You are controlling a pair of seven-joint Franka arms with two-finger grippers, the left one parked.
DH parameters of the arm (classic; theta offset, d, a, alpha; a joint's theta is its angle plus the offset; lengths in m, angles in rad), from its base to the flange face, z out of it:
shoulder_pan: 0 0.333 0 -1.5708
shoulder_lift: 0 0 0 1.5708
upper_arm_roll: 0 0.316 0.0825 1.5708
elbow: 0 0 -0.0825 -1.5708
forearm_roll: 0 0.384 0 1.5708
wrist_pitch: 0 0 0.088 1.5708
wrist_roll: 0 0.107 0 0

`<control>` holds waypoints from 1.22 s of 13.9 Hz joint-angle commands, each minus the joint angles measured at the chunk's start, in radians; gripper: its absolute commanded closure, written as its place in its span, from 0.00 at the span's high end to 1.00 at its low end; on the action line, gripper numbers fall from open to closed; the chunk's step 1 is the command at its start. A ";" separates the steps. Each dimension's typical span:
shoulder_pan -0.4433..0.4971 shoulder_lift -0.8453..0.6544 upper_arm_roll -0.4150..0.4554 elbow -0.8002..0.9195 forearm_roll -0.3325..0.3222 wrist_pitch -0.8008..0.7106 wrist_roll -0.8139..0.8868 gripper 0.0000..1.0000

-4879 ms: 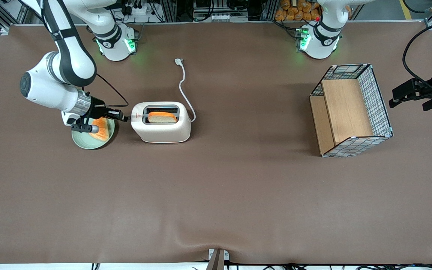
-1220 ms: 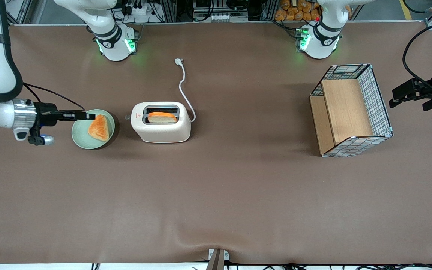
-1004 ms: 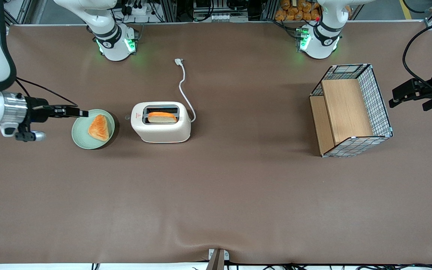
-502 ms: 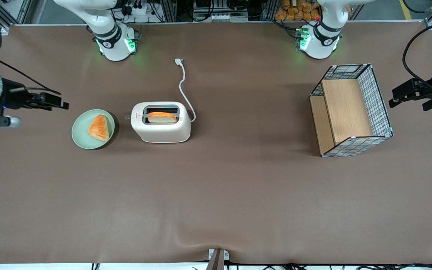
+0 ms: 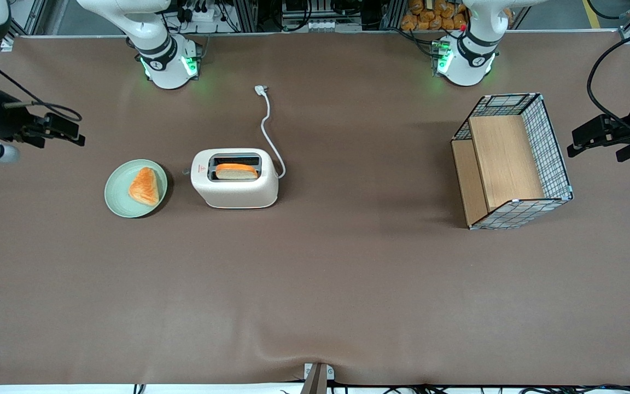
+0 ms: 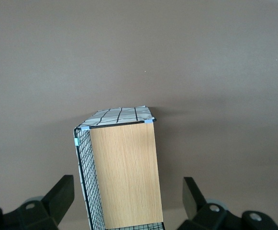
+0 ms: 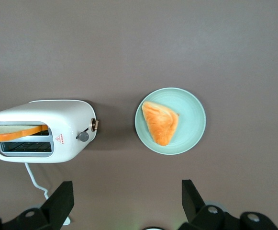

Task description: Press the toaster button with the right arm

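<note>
The cream-white toaster (image 5: 235, 186) stands on the brown table with a bread slice in one slot; it also shows in the right wrist view (image 7: 43, 129). Its small grey button (image 5: 185, 171) sticks out of the narrow end that faces the green plate; in the right wrist view the button (image 7: 83, 136) is in plain sight. The right arm's gripper (image 5: 77, 134) hangs over the table near the working arm's end, well away from the toaster and past the plate. Its fingers (image 7: 62, 199) are spread wide and empty.
A green plate (image 5: 120, 203) with an orange pastry (image 5: 144, 186) lies between gripper and toaster. The toaster's white cord (image 5: 264, 126) runs away from the front camera. A wire-and-wood basket (image 5: 512, 164) lies toward the parked arm's end.
The gripper has pulled back from the toaster's narrow end, passed over the plate, and moved toward the working arm's end of the table and up. The toaster has not moved.
</note>
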 commanded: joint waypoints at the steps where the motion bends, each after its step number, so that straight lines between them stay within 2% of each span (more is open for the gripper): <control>1: 0.006 -0.056 0.001 -0.012 -0.035 0.006 0.018 1.00; 17: -0.013 -0.098 -0.008 -0.005 -0.068 0.011 0.001 1.00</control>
